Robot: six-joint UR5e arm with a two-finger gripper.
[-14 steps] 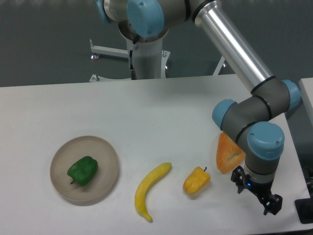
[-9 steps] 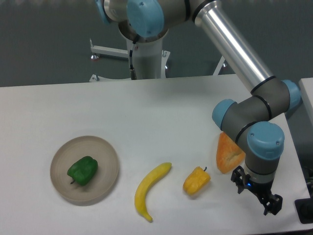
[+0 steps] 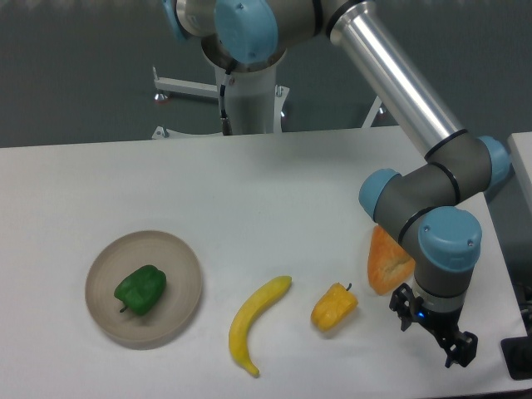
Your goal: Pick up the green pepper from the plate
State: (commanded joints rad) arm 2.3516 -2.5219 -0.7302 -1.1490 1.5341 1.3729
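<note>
The hand (image 3: 432, 330) hangs at the lower right of the frame, well above the white tabletop (image 3: 249, 183), its two dark fingers spread apart with nothing between them and touching none of the food. The green pepper (image 3: 140, 289) lies far off at the lower left, resting on the plate (image 3: 179, 258). Between them lie a banana (image 3: 253, 320) and a yellow-orange pepper (image 3: 334, 306); an orange slice-shaped piece (image 3: 387, 258) sits partly behind the arm.
</note>
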